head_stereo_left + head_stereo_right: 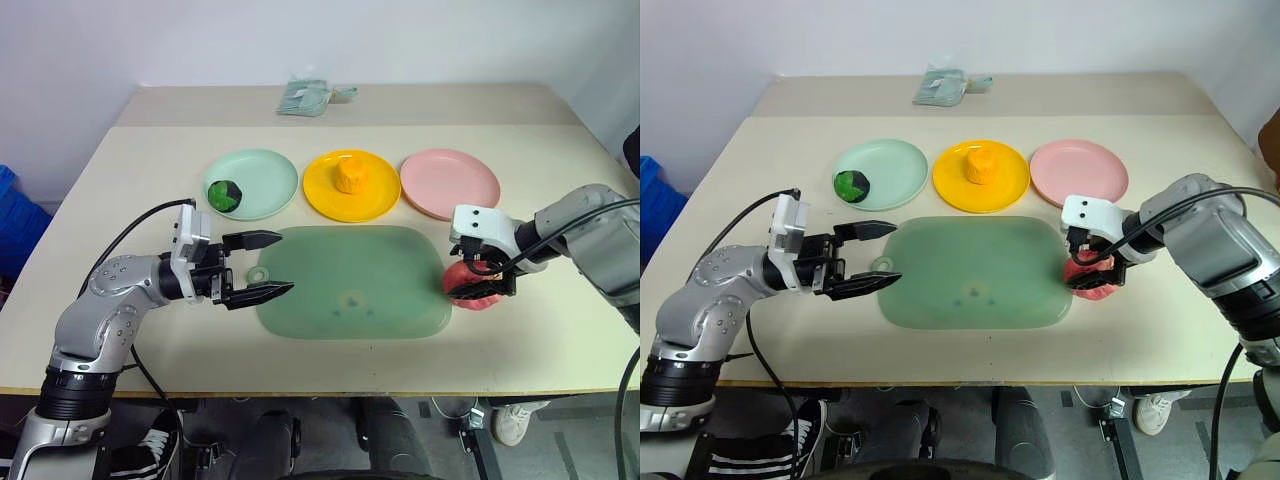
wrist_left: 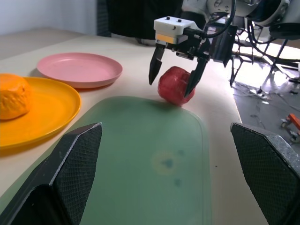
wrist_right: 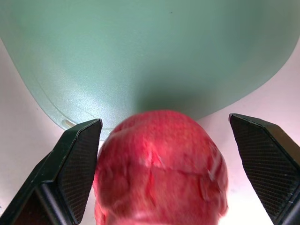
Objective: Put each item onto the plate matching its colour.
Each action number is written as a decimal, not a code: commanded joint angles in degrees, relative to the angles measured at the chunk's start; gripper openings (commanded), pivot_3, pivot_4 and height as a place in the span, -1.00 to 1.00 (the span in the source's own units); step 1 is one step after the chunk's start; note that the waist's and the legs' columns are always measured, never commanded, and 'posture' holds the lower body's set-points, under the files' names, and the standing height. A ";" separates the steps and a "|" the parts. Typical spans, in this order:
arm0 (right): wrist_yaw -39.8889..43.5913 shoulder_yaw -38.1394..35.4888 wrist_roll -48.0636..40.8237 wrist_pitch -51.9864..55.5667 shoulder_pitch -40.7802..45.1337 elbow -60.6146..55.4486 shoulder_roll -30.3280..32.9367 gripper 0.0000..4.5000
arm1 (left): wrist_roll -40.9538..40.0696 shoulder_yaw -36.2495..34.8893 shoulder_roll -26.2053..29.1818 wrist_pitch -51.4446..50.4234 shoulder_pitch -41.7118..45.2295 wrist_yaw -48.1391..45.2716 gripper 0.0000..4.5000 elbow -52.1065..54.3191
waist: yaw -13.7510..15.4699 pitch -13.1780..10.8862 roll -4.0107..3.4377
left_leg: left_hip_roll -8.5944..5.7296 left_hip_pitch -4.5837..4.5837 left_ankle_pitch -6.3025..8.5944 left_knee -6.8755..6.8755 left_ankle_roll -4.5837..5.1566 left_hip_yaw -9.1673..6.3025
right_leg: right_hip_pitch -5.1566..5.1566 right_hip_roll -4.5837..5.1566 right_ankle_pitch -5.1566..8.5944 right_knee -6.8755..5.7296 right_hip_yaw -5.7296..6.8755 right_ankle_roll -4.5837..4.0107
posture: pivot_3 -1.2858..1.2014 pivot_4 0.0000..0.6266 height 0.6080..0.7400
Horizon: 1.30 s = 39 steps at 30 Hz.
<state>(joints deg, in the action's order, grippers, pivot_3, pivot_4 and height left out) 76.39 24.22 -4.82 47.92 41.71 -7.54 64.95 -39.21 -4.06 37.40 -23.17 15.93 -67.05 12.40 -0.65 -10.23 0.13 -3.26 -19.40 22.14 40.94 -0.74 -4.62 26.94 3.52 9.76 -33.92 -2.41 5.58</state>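
Note:
A pinkish-red apple (image 3: 159, 168) lies on the table at the right edge of the green mat. My right gripper (image 2: 169, 88) points down over it, open, one finger on each side. The pink plate (image 1: 450, 182) stands bare behind it. An orange-yellow fruit (image 1: 350, 177) sits on the yellow plate (image 1: 322, 202). On the mint green plate (image 1: 268, 172) rests the dark green and black fruit (image 1: 224, 195). Over the mat's left edge my left gripper (image 1: 285, 263) is held level and open, with nothing between its fingers.
The large green mat (image 1: 350, 285) covers the table's middle, in front of the three plates. A pale green cloth bundle (image 1: 305, 97) lies at the far edge. A blue object (image 1: 12, 220) stands off the table's left side.

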 commanded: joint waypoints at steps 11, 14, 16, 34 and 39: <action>2.18 0.33 4.58 -0.99 -1.20 -0.63 3.42 0.96 | -0.29 -0.77 -0.32 0.74 0.44 -0.14 1.00 1.44 | 0.00 0.00 0.00 | 0.00 0.00 -0.01 0.00 -0.01 0.01 | -0.01 0.00 0.00 0.00 0.00 0.00 | 0.03 -0.52 1.00; 2.38 1.43 6.32 -1.16 -2.38 0.17 3.48 0.96 | -0.31 -0.86 -0.29 0.74 0.46 -0.09 1.00 1.53 | -0.01 0.00 0.00 | 0.00 0.01 -0.09 0.00 -0.16 0.01 | -0.01 0.00 0.00 0.00 0.00 0.00 | 0.03 -0.52 1.00; 2.88 1.52 6.58 -1.08 -3.05 0.01 3.34 0.96 | -0.33 -0.91 -0.22 0.73 0.49 -0.10 1.00 1.63 | 0.00 0.02 0.03 | 0.00 0.04 -0.12 0.00 -0.22 0.01 | -0.06 0.00 0.00 0.01 0.00 0.00 | 0.03 -0.52 1.00; -21.01 -7.49 12.51 -18.58 13.33 24.14 -14.41 0.48 | -1.08 -3.88 -7.20 4.24 6.45 6.77 1.00 -1.00 | 0.11 -0.02 0.00 | 0.00 0.02 -0.23 0.01 -0.43 -0.02 | 0.02 0.00 -0.02 -0.08 0.01 -0.01 | 0.03 -0.52 1.00; -36.11 -11.51 13.69 -27.04 19.02 43.84 -22.82 0.48 | 7.62 -0.21 -7.10 7.47 6.86 10.09 1.00 -4.65 | -0.03 0.01 0.04 | -0.09 -0.07 -0.20 -0.01 -0.36 -0.01 | 0.04 0.06 -0.02 0.01 -0.03 -0.04 | 0.03 -0.52 1.00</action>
<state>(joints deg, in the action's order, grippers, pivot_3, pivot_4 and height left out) 44.76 15.21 8.10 24.19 58.86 32.08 42.97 -34.95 -5.25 29.73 -17.46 22.45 -58.17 8.18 -0.68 -10.22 0.17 -3.35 -19.47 21.94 40.93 -1.09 -4.60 26.99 3.58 9.75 -33.91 -2.46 5.55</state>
